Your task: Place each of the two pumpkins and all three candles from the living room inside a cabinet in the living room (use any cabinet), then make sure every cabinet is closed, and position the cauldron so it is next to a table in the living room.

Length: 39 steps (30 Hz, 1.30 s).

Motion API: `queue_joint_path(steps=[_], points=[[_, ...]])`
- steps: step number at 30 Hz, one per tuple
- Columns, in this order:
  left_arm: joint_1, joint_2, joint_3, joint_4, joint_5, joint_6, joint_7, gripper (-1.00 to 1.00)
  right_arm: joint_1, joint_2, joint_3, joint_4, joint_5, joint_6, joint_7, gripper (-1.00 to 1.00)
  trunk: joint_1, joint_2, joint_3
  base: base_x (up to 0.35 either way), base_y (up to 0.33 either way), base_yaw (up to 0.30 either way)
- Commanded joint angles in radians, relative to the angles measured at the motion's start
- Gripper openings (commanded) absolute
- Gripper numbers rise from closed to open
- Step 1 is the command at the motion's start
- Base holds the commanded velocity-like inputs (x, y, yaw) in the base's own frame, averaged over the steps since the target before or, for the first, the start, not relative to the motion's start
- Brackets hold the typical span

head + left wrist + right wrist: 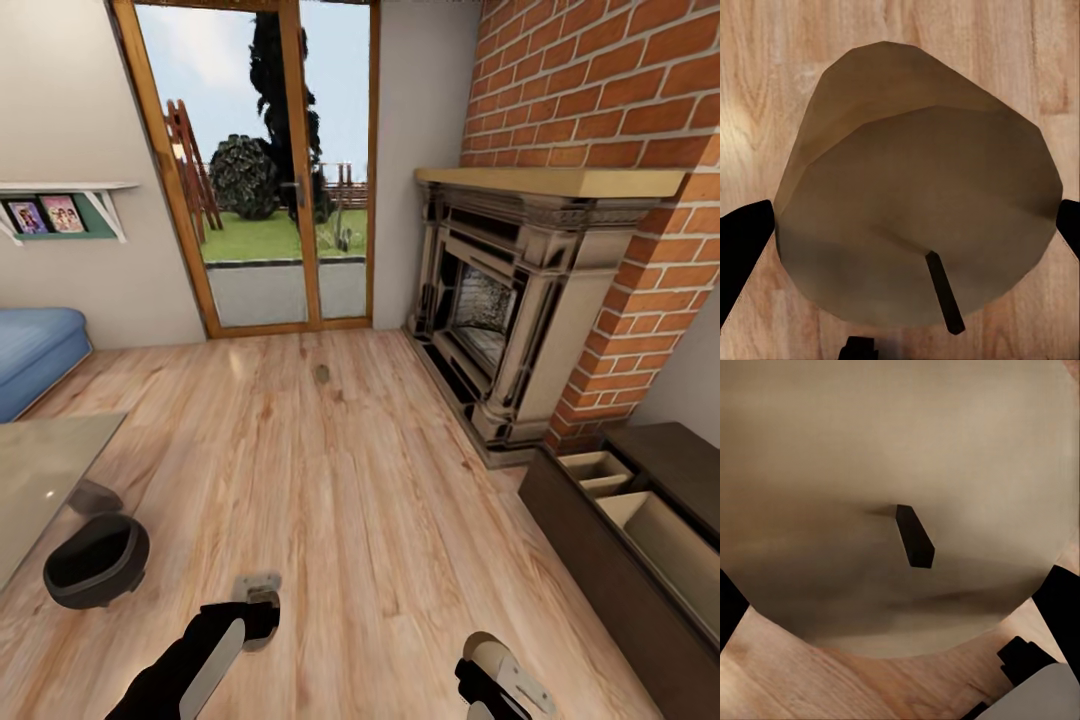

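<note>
A wood-plank floor (340, 480) fills the room, running to a glass door (270, 170) with a garden beyond. A brick wall (600, 90) on the right carries a fireplace (510, 300). Beside it, at the right edge, the long dark cabinet (610, 570) stands with one long drawer pulled open, pale inside. On the left are a blue sofa (35, 350), a wall shelf (70, 205) with two pictures, and the corner of a glass tabletop (40, 470). One dark cauldron (95, 562) sits on the floor just beside that tabletop.

Three candles show. The left pincer (916, 232) holds one candle (919, 217) between its dark fingers (742, 247), the wick facing the camera. The right pincer (896, 607) is closed around a second candle (892, 472), its fingers (1061, 607) at either side. A third small candle (324, 374) lies alone on the floor, well out toward the door.
</note>
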Motion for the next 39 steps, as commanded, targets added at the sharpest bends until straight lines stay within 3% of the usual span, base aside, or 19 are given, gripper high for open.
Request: queue_joint_path(steps=[1,39], points=[[-0.001,0.001,-0.005,-0.002,0.009,0.002,0.010,-1.00,-0.001,-0.001,0.003,-0.002,-0.003,0.001,-0.006,-1.00,0.001,-0.001,0.000,0.333,0.000,0.000],[-0.001,0.003,-0.005,-0.002,0.009,0.002,0.009,-1.00,-0.001,-0.002,-0.002,-0.001,-0.018,0.001,-0.005,-1.00,0.001,-0.001,0.001,0.333,0.078,-0.021]])
